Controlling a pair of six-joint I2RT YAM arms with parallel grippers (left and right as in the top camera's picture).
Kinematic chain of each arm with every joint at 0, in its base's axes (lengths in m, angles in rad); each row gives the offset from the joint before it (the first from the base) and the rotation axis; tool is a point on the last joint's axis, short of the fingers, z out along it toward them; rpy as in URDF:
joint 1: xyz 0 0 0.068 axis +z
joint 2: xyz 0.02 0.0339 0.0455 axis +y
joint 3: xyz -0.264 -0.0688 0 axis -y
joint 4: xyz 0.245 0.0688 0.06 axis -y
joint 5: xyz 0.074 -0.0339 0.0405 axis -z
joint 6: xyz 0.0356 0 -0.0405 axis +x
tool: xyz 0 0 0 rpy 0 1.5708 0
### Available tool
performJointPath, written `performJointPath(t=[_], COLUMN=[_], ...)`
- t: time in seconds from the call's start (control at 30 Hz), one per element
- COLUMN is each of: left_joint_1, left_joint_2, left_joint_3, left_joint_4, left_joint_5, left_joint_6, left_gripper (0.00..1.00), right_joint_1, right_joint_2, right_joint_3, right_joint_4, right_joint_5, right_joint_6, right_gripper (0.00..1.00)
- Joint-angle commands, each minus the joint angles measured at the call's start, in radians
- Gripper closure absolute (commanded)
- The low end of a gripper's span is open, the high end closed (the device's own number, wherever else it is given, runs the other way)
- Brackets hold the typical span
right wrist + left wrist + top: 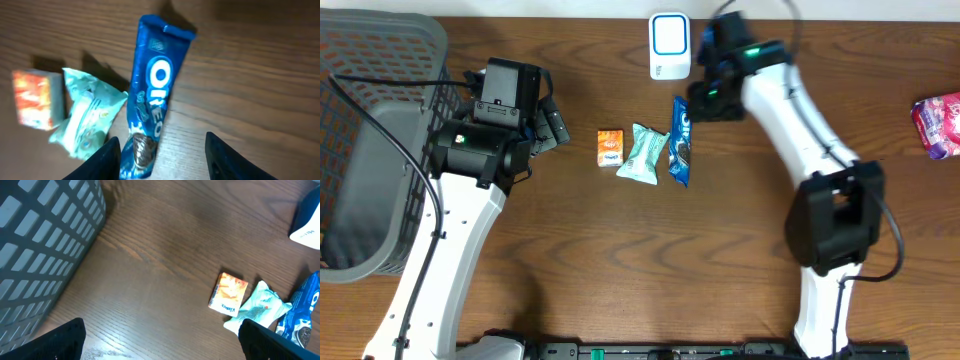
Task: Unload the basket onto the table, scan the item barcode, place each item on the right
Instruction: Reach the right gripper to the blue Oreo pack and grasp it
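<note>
**Item 1, Oreo pack** point(681, 142): blue, laid flat on the table point(620, 260) just right of centre, long axis run roughly 12 to 6 o'clock.

**Item 2, white scanner** point(669, 45): set at 12 o'clock of the pack, near the far edge.

**Item 3, right gripper** point(162, 145): jaws seen parted. The pack's cookie-printed end is well below them, on the table. No grip is shown.

**Item 4, left gripper** point(160, 330): spread wide, nothing held, hung over bare wood.

**Item 5, mint packet** point(643, 154): just beside the pack at its 9 o'clock, apparently touching.

**Item 6, orange box** point(610, 147): at 9 o'clock of the packet.

**Item 7, grey basket** point(390, 25): at the table's 9 o'clock edge.

**Item 8, pink packet** point(938, 125): at the 3 o'clock edge.
</note>
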Motion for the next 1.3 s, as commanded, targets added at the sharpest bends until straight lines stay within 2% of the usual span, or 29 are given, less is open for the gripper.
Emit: performJointPath(t=[0.0, 0.27, 0.57, 0.73, 1.0, 1.03, 1.13, 1.27], left_joint_1=[0.003, 0.003, 0.003, 0.003, 0.003, 0.003, 0.003, 0.003], left_joint_2=[0.003, 0.003, 0.003, 0.003, 0.003, 0.003, 0.003, 0.003], left_joint_3=[0.001, 0.001, 0.001, 0.001, 0.001, 0.001, 0.001, 0.001], left_joint_4=[-0.003, -0.003, -0.003, -0.003, -0.003, -0.003, -0.003, -0.003], left_joint_5=[-0.002, -0.002, -0.002, -0.002, -0.002, -0.002, -0.002, -0.002], left_joint_6=[-0.001, -0.001, -0.001, -0.001, -0.001, -0.001, -0.001, -0.001], left_gripper=[0.02, 0.02, 0.02, 0.02, 0.02, 0.02, 0.02, 0.02], right_joint_1=[0.095, 0.243, 0.27, 0.256, 0.23, 0.226, 0.221, 0.214], right_joint_2=[0.017, 0.111, 0.202, 0.206, 0.206, 0.206, 0.202, 0.186], right_joint_3=[0.01, 0.009, 0.009, -0.003, -0.082, -0.087, -0.083, -0.042], right_joint_4=[0.01, 0.045, 0.017, 0.013, 0.066, 0.066, 0.063, 0.032], right_joint_5=[0.328, 0.52, 0.585, 0.585, 0.584, 0.584, 0.584, 0.558], right_joint_6=[0.087, 0.146, 0.167, 0.167, 0.168, 0.168, 0.167, 0.168], right_gripper=[0.53, 0.49, 0.53, 0.66, 0.7, 0.74, 0.99, 0.99])
